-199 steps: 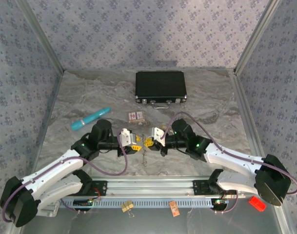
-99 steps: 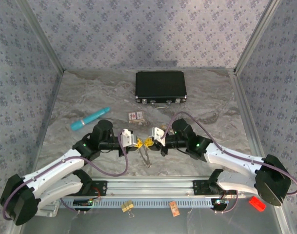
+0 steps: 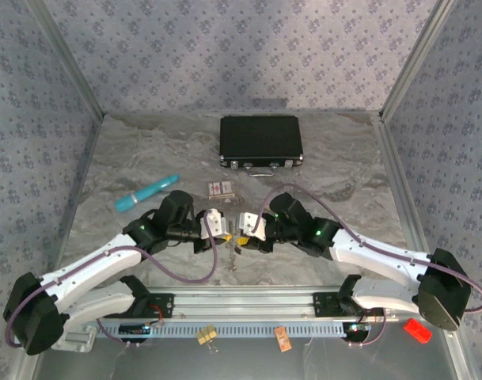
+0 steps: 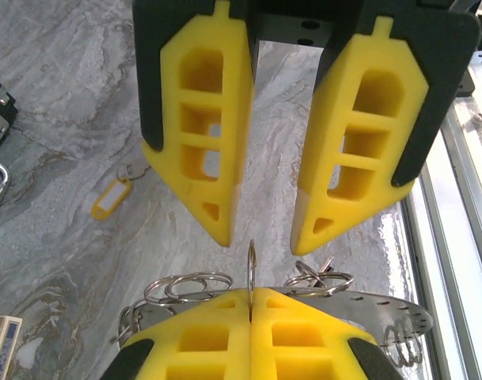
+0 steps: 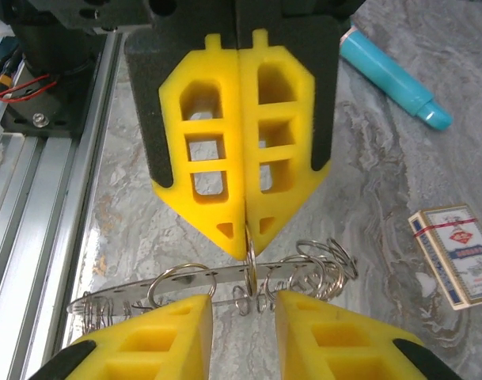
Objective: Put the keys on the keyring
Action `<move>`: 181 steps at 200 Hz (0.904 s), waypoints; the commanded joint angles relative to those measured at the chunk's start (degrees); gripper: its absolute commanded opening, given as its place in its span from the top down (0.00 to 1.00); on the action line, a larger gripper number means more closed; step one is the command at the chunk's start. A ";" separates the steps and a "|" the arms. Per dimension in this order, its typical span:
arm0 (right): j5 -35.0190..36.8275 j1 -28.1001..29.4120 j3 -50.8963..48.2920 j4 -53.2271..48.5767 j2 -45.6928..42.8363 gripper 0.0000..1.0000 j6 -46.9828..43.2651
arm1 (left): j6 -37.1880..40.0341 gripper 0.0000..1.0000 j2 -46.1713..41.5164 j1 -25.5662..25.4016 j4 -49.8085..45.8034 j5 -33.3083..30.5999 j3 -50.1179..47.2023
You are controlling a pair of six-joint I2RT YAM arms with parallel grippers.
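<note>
The left fingers pinch the keyring (image 4: 250, 269) tight. The right fingers are spread apart around it and probably must close gently next.

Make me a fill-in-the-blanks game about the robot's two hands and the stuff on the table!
The left hand is squeezed ____ on the keyring.
The right hand, facing it, is ____.
The case at the back of the table is coloured ____.
Missing words: shut, open, black.
</note>
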 commanded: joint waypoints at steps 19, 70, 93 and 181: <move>-0.04 0.64 1.73 1.07 1.73 0.73 -0.79 | 1.48 1.00 0.94 -0.50 -2.09 1.68 2.96; -1.75 0.75 1.53 4.36 3.72 0.77 0.59 | 1.22 1.00 1.04 -0.55 -2.28 3.21 3.01; -2.21 0.90 1.32 5.77 4.10 0.80 1.03 | 1.22 1.00 1.03 -0.57 -2.63 3.55 3.09; -2.68 0.61 0.35 7.86 3.60 0.83 2.19 | 1.42 1.00 1.79 -0.57 -4.54 3.77 3.85</move>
